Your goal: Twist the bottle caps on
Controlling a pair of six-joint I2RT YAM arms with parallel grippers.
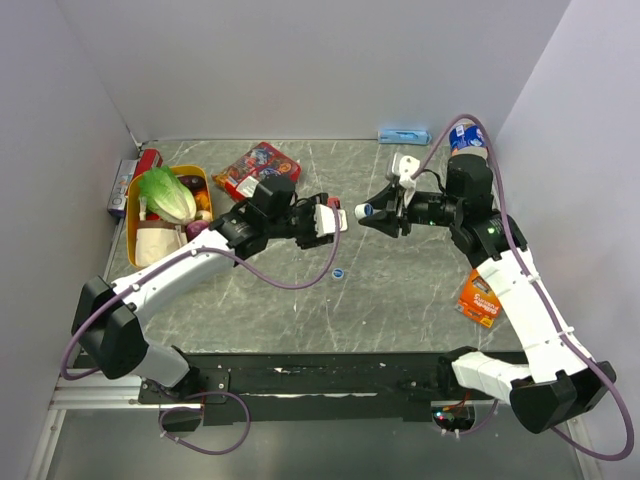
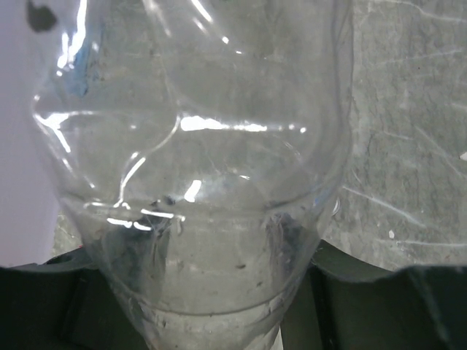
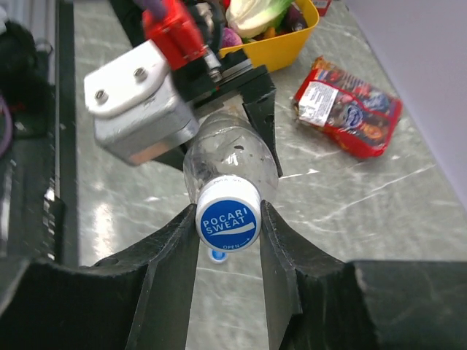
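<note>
Jaws: right pinch cap | left hold bottle | snack packet (apart)

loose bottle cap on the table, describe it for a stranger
Start at the grey table. Near its middle, in the bare patch toward the near edge, lies the loose bottle cap, alone. It is a tiny blue disc; the other cap is pinched in the right gripper.
</note>
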